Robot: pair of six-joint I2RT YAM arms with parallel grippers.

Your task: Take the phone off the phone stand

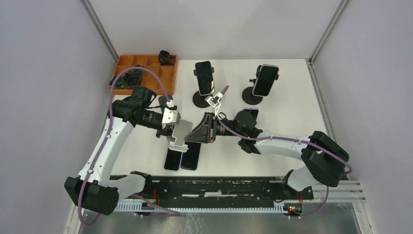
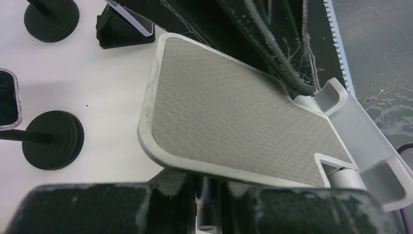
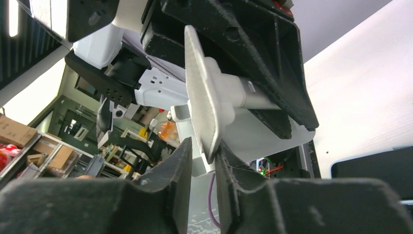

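My left gripper [image 1: 168,127] is shut on the post [image 2: 210,192] of a silver phone stand [image 1: 181,130] and holds it above the table. The stand's grey padded plate [image 2: 234,122] is bare; no phone is on it. My right gripper [image 1: 197,132] is open, with its fingers on either side of the plate's edge [image 3: 199,97]. The right finger [image 3: 231,175] touches the plate and the left one stands a little apart. Two dark phones [image 1: 173,160] [image 1: 191,157] lie flat on the table just below the held stand.
Two black stands with phones on them [image 1: 204,77] [image 1: 265,80] are at the back. A brown compartment tray [image 1: 146,73] is at the back left. Another phone [image 1: 251,113] lies partly under my right arm. Black round stand bases [image 2: 53,140] show in the left wrist view.
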